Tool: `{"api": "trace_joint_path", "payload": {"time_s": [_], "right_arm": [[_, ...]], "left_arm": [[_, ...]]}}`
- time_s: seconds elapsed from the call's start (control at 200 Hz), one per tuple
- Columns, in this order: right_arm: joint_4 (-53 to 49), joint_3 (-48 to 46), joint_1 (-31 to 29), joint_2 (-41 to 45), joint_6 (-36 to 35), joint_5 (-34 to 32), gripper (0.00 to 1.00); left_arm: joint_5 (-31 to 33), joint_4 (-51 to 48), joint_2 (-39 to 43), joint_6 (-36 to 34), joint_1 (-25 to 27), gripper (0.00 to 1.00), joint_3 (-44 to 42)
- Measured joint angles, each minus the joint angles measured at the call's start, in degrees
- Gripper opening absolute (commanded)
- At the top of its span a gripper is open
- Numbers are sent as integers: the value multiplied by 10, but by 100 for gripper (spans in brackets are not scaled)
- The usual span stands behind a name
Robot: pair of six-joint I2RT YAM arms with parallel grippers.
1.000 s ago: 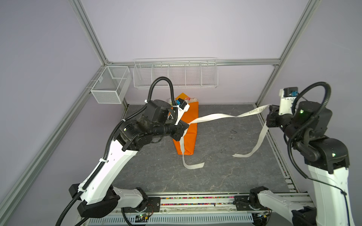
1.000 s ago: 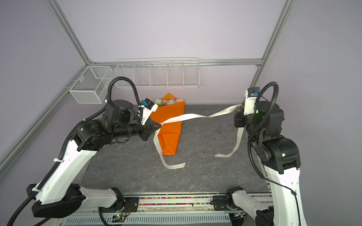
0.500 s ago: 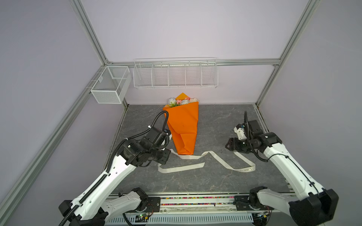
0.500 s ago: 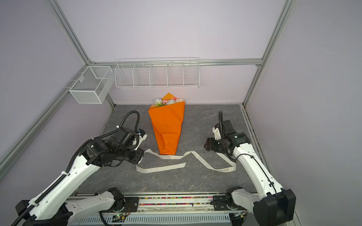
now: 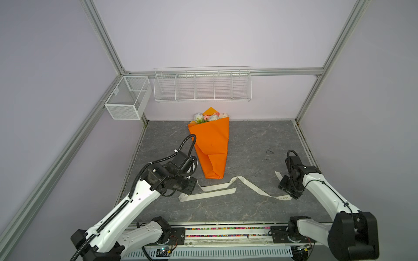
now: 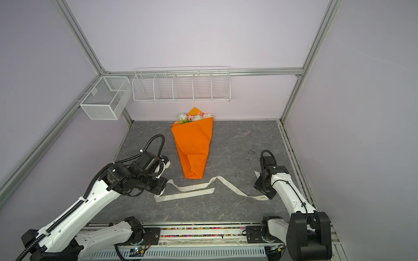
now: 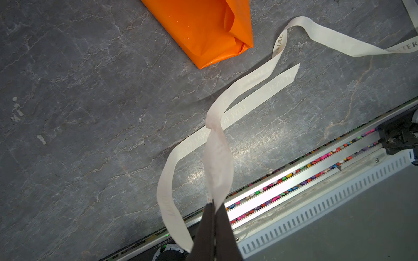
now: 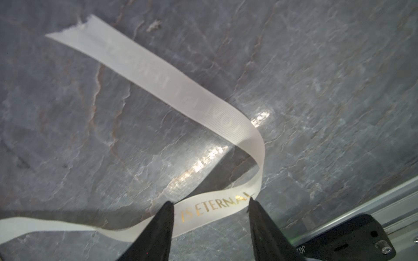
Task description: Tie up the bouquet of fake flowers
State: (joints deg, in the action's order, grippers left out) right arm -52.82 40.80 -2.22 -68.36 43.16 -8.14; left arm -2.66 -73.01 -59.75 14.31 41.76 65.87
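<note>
Over the desk (image 5: pixel 248 144), left claw (image 7: pixel 213 204) clenches the ribbon (image 7: pixel 218 158); right claw (image 8: pixel 210 203) gapes astride it. Only top views show the roses (image 5: pixel 211 117).

My left arm (image 5: pixel 140 198) and right arm (image 5: pixel 325 194) are smooth white shells joined by matte black motor housings, with a bulky black shoulder block (image 5: pixel 352 237). A ribbed black cable (image 5: pixel 193 135) arches off my left wrist, and a slimmer loop (image 5: pixel 292 151) off my right. My left gripper (image 7: pixel 213 203) and right gripper (image 8: pixel 210 201) end in flat, tapering black fingers (image 8: pixel 156 235).
</note>
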Motion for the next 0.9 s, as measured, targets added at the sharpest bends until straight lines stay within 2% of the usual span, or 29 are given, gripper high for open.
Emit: {"api": "trace_joint_path", "payload": {"time_s": [0.225, 0.43, 0.54, 0.595, 0.64, 0.785, 0.9], "right_arm": [[52, -21, 13, -57, 24, 2, 55], [92, -50, 21, -66, 46, 7, 48], [97, -53, 25, -64, 56, 8, 39], [98, -56, 27, -62, 55, 7, 29], [97, -58, 30, -60, 60, 3, 26], [94, -59, 66, -56, 53, 18, 19], [103, -59, 130, -54, 28, 51, 15]], "left_arm": [[0, 4, -3, 0, -1, 0, 0], [0, 5, -3, 0, -1, 0, 0], [0, 5, -3, 0, -2, 0, 0], [0, 5, -3, 0, -2, 0, 0], [0, 5, -3, 0, -2, 0, 0], [-5, 10, -3, 0, -2, 0, 0], [-26, 28, -3, 0, -2, 0, -7]]}}
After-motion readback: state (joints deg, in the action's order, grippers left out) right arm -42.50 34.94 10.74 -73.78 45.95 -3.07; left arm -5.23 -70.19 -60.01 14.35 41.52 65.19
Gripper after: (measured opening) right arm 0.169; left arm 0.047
